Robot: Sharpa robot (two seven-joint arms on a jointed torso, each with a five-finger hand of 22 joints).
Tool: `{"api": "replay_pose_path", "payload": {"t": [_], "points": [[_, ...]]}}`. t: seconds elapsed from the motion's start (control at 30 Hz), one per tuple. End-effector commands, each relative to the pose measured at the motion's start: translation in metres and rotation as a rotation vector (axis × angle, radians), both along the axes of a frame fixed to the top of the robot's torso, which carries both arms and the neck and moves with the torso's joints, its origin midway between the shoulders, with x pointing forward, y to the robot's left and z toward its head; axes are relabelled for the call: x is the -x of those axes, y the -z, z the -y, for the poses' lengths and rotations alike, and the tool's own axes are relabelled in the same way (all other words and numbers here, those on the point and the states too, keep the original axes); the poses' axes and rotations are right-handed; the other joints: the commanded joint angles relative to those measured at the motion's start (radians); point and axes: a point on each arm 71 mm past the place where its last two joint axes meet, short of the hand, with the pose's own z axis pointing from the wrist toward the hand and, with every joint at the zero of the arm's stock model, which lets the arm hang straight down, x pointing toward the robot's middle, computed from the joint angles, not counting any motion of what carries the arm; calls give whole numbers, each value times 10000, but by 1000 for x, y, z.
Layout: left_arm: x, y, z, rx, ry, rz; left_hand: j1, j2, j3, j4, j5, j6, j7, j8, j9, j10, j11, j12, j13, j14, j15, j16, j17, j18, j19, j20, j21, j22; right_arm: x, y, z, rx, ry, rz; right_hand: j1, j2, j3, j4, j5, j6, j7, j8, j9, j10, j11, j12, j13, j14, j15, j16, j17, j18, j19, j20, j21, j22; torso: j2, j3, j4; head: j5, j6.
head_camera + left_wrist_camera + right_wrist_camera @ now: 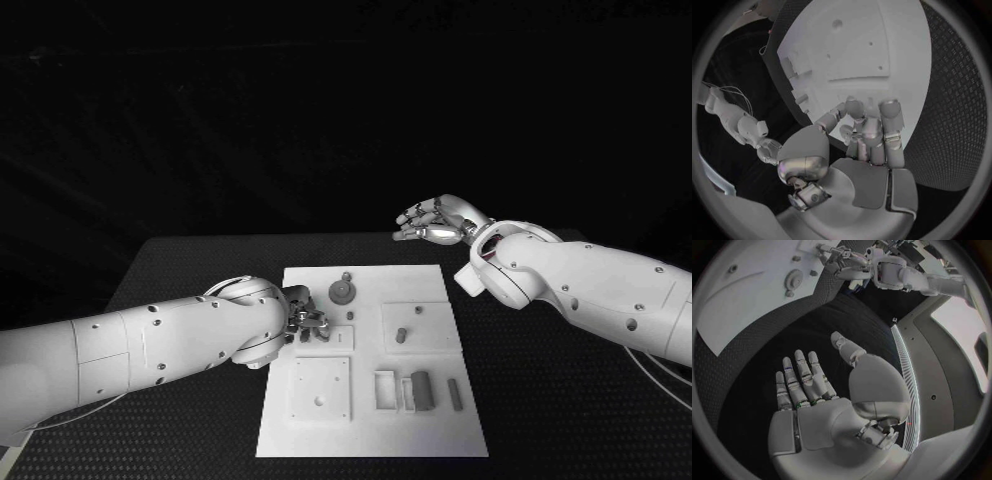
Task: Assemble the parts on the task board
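The main risk at this moment lay with the left robot hand (306, 322), which sat low over the left edge of the task board (433, 425) with its fingers curled together over the board's surface. In the left wrist view the fingers (872, 131) pressed close against one another just above the white plate, and whether they pinched a small part between them could not be told. If a part was held there, so tight and hidden a pinch could have let it tilt or slip as it was brought to its seat; if nothing was held, the fingers might have nudged the small dark pieces (402, 334) lying just beside them on the board and scattered them. The round gear-like part (343, 291) lay on the upper half of the board, near the left robot hand and just beyond its fingertips. The upright peg-like parts (421, 388) stood in the upper right area of the board, well apart from that hand. The right robot hand (437, 222) hovered above the table (188, 265) past the board's far right corner, well apart from every part; the right wrist view showed it (811, 385) with fingers spread and straight, holding nothing.
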Motion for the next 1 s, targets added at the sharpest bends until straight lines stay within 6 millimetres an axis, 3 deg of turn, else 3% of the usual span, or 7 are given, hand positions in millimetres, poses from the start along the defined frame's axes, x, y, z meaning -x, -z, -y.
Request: {"api": "replay_pose_path", "payload": {"t": [0.03,1.0], "points": [[1,0,3,57,110,129,69,123,61,-11,-42,2097,-382,-21,8,23,22,13,-17,-58,-87,32,-15,171,64,20,-53,10,1,-1,-1,57,-140,104,-19,-16,-18,48,22,-19,475,48,-18,-2,-1,-42,5,-73,24,-46,-17,-147,-61,-18,-52,15,-2,-1,10,-6,-9],[1,-2,0,196,-10,515,128,114,94,-44,-89,2102,-382,-33,19,27,23,8,-28,-49,-88,29,-35,178,78,20,-62,19,1,0,0,74,-111,73,9,-19,-15,23,25,-12,488,59,-31,3,-3,-50,5,-81,24,-44,-19,-146,-69,-20,-63,25,-1,2,2,-33,-66]]}}
